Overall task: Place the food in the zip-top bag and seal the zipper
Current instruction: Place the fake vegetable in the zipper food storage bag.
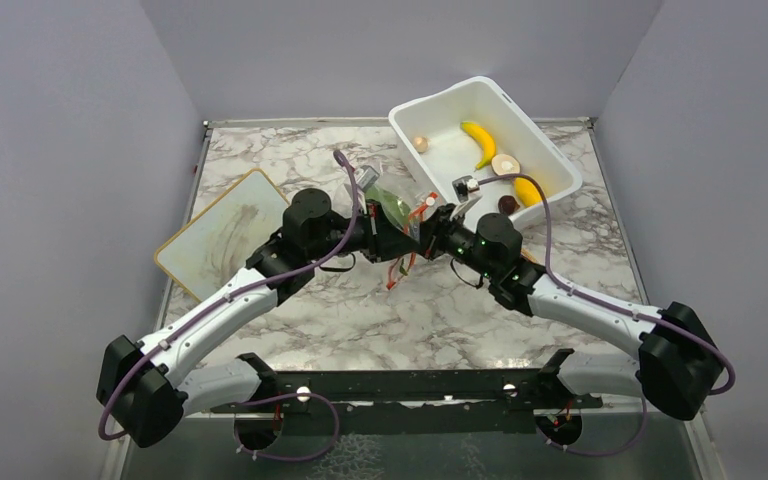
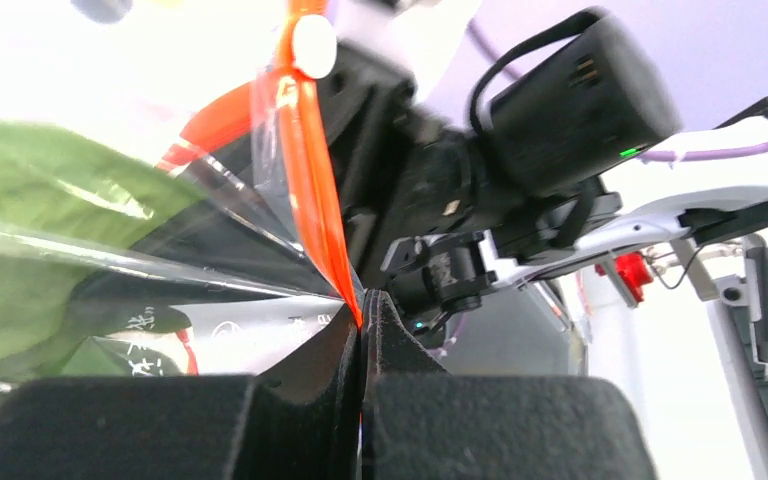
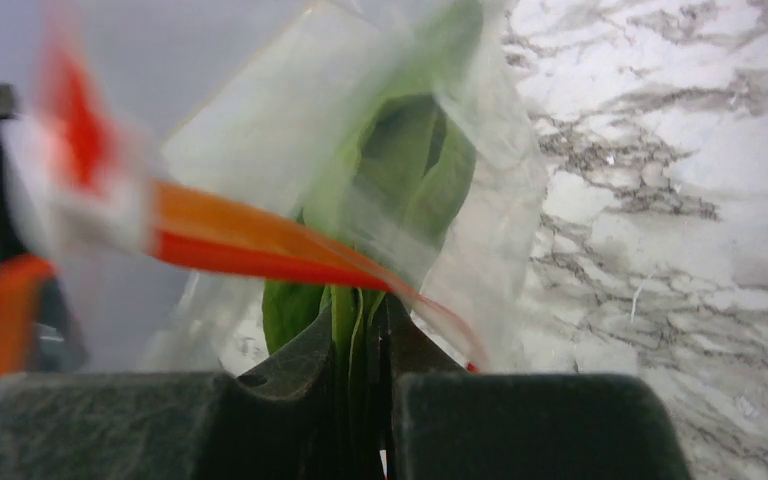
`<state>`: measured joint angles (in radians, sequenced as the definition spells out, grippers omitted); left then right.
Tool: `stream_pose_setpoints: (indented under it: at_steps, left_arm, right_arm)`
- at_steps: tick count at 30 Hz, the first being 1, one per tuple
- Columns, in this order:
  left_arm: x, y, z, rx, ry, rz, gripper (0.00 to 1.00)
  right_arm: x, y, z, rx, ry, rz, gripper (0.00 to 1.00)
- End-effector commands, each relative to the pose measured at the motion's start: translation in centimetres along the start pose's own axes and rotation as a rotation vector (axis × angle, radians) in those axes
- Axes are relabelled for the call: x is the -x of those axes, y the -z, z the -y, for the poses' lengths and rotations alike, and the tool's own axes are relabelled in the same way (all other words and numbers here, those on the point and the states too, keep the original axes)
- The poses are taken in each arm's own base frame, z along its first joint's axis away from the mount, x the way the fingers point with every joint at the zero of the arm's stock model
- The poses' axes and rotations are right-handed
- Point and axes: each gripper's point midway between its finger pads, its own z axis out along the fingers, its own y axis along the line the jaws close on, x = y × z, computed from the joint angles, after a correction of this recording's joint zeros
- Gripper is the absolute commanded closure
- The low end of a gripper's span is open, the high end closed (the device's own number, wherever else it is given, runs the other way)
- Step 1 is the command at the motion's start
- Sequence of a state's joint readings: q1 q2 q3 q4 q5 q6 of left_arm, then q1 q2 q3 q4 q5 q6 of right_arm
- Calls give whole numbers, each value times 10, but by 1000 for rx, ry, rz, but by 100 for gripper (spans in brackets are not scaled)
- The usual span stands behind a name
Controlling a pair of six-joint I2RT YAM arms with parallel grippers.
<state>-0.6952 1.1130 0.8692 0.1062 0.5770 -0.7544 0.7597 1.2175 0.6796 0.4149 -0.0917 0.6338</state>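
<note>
Clear plastic zip-top bag [image 1: 392, 195] is held up off the table at centre, mostly hidden in the top view between the two wrists; its lower part can't be made out. The right wrist view is blurred on its left side, so the zipper [image 3: 260, 248] is smeared there. Marble-pattern table [image 1: 360, 310], plain grey walls on three sides. White tub [image 1: 440, 110] at far right holds a banana [image 1: 480, 142], a yellow oval fruit [image 1: 528, 190] and beige-brown pieces [image 1: 505, 163]. Pale board [image 1: 222, 235] lies at the left edge. Left gripper [image 2: 363, 302]: fingers pressed together, pinching the red-orange zipper. Right gripper [image 3: 362, 315]: fingers almost together, clamped on the leafy vegetable's stalk at the bag's mouth, green showing in the slit. Leafy vegetable [image 3: 410, 170] sits inside the bag.
</note>
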Motion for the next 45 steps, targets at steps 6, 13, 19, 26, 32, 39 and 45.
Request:
stream_pose_setpoints:
  at_steps: [6,13,19,26,32,39,45]
  left_arm:
    - [17,6,30,-102,50,85,100]
    - [0,1,6,-47,99,64,100]
    - [-8,-1,-7,-13,127,63,100]
    - [3,-1,-7,9,216,104,100]
    - [16,0,16,-91,319,132,100]
    - [21,3,18,-87,311,162,100]
    - [18,-1,11,-70,332,155,100]
  right_arm:
    - [-20,-3,21,-88,-175,13,99]
    - [10,4,1,-31,-232,108,99]
    - [49,22,-21,63,-171,261,99]
    - [42,34,-22,115,-69,301,99]
    - [13,12,-5,40,-88,202,99]
    - [-22,-8,10,-73,-172,59,89]
    - [-32,3,13,-143,-141,-50,63]
